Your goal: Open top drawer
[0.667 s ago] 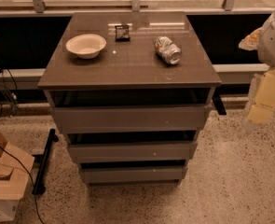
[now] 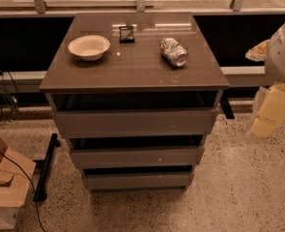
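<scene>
- A dark brown bench (image 2: pixel 132 71) with a smooth, glossy, rectangular top stands on a pale speckled stone floor (image 2: pixel 238 187).
- The bench holds 3 plain grey drawer fronts stacked 1 above the other, all matte, flat and without handles.
- The top drawer (image 2: pixel 132 123) sits directly under the bench top. It is the widest and tallest panel, a long flat grey strip, with a wide dark gap above it showing a black interior.
- The 2 lower drawers (image 2: pixel 136 157) are narrower and shorter, each with a thin dark gap above it.
- On the bench top, a round, shallow, cream bowl (image 2: pixel 89 47) sits at the middle left.
- A crumpled metal can (image 2: pixel 173 51) lies on its side at the middle right, well apart from the bowl.
- A small dark square object (image 2: pixel 126 34) rests between them, nearer the rear edge.
- The claw (image 2: pixel 267 117), pale yellow and blurred, hangs at the right edge of the view beside the bench, apart from the top drawer; it is wide open.
- A cardboard box (image 2: pixel 7 187), a black cable (image 2: pixel 16 166) and a black bar (image 2: pixel 45 168) lie on the floor at the left.
</scene>
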Available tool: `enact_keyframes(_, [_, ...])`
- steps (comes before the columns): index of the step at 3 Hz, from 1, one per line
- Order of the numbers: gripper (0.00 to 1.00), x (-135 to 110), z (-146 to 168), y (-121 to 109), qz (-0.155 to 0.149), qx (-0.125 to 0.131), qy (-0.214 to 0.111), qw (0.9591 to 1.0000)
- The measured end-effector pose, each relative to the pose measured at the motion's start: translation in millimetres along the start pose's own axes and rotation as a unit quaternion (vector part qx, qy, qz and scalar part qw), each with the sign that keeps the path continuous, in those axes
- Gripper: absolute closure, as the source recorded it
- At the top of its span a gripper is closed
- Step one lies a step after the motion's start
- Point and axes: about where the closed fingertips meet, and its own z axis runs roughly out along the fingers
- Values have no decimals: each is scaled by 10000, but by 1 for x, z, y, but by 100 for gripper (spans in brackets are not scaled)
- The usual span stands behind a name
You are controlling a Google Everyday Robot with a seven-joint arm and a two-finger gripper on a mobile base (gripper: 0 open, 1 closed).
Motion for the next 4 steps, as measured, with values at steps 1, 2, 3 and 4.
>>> enact_keyframes(1, [0,-1,30,13,114,-127,-409,9990])
enact_keyframes(2, [0,-7,63,18,183,-269,-850,9959])
enact_keyframes(3, [0,-19,112,16,203,-595,-1049,9925])
enact_keyframes(4, [0,-19,120,15,222,-650,-1066,9919])
